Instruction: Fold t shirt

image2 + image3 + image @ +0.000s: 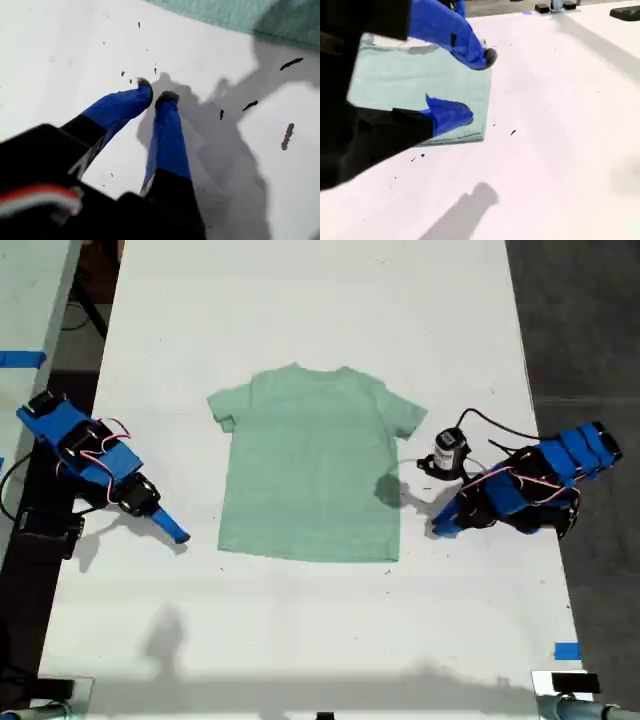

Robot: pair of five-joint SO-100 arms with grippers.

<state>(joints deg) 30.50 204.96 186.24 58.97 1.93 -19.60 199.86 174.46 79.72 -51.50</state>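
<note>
The t shirt (312, 465) lies flat mid-table (300, 300), nothing on it. My first gripper (156, 96) rests low on the bare table by the hem at the exterior view's right, jaws pinched nearly together, empty. My second gripper (477, 86) hangs partly open over the opposite hem corner, also empty.

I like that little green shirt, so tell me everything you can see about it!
The t shirt is pale mint-green, soft heathered cloth with short sleeves and a round neck. It lies flat and unfolded on the white table, neck toward the far end in the exterior view. Nothing grips it; both arms rest beside it, one on each side.
</note>
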